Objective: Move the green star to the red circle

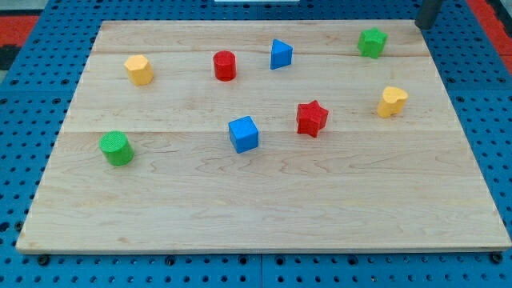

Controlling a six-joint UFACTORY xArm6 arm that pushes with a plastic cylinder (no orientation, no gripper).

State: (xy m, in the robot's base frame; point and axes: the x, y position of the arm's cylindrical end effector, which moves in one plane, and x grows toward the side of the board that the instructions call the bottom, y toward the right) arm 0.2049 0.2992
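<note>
Firstly, the counter (264,216) is a pale wooden board lying on a blue pegboard (24,96), and every place below is given from the red circle (225,66), which stands near the counter's top edge, a little to the view's left of the middle.

The green cylinder (116,149) sits far to the left of the red circle and well below it, near the counter's left edge. The yellow block (138,70), with a roughly hexagonal top, is left of the red circle at almost the same height, well apart from it.

The blue cube (243,134) lies below the red circle and slightly to its right. The blue triangle (281,54) stands near the red circle on its right and a touch higher, with a clear gap between them. The red star (312,118) is to the right of the red circle and lower down.

The green star (372,42) is far to the right of the red circle and slightly higher, close to the counter's top edge and touching no other block. The yellow heart (392,102) is farther right still and below the red circle's level.

The tool (429,11) is a dark rod at the view's top right, the farthest thing from the red circle. It carries nothing and touches no block. My tip (423,26) shows just beyond the counter's top right corner, up and right of the green star and apart from it.
</note>
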